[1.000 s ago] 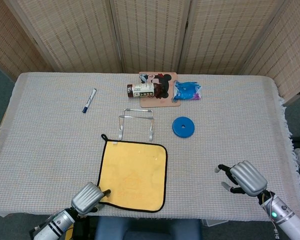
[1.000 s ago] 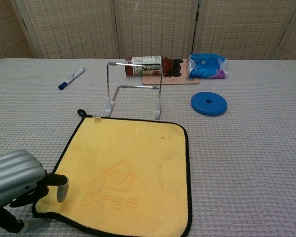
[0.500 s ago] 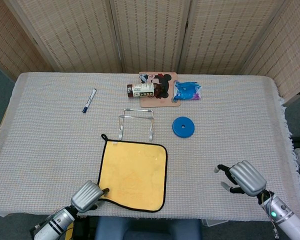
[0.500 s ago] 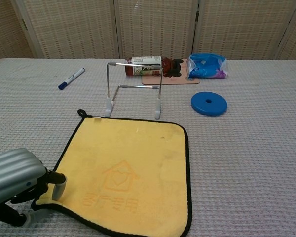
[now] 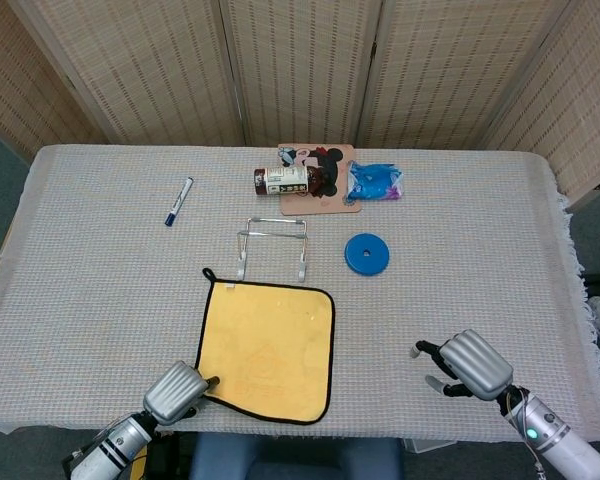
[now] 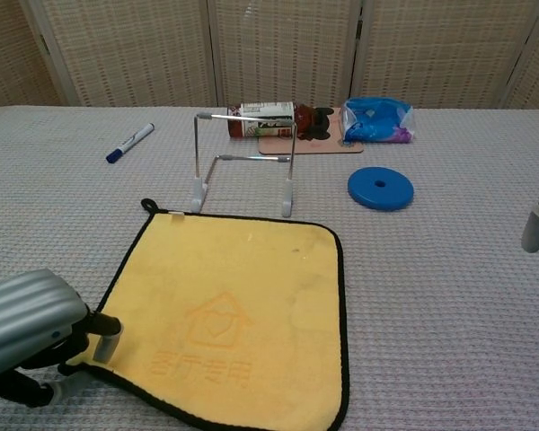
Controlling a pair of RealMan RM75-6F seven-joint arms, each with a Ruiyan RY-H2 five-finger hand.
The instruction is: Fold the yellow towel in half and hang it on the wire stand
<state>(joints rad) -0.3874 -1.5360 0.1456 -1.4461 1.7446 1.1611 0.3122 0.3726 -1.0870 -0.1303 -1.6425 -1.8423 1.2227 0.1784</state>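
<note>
From the head view I count one yellow towel (image 5: 267, 349), one wire stand (image 5: 272, 247), one marker (image 5: 178, 201), one bottle (image 5: 283, 180) lying on a small board (image 5: 332, 183), one blue bag (image 5: 376, 181) and one blue disc (image 5: 366, 254), plus my two hands. The towel lies flat at lower centre of the frame, its far edge just below the stand's feet and its near edge close to the table's front edge. My left hand (image 5: 174, 391) sits at the lower left, at the towel's near left corner, fingers curled with the corner pinched and still resting on the cloth. My right hand (image 5: 464, 364) hovers at the lower right, well apart from the towel, fingers spread and holding nothing. Wide bare tablecloth (image 5: 90, 300) lies to the left and right of the towel; the bottle, board and bag sit together at the far edge, upper centre. In the chest view the counts match, though only a fingertip (image 6: 537, 224) of my right hand shows at the right edge. My left hand (image 6: 31, 332) fills the lower left corner, its fingers (image 6: 104, 336) gripping the towel's (image 6: 234, 314) near left corner. The stand (image 6: 243, 162) rises upright just beyond the towel's far edge, with the disc (image 6: 380, 189) to its right and the marker (image 6: 130, 142) at upper left.
</note>
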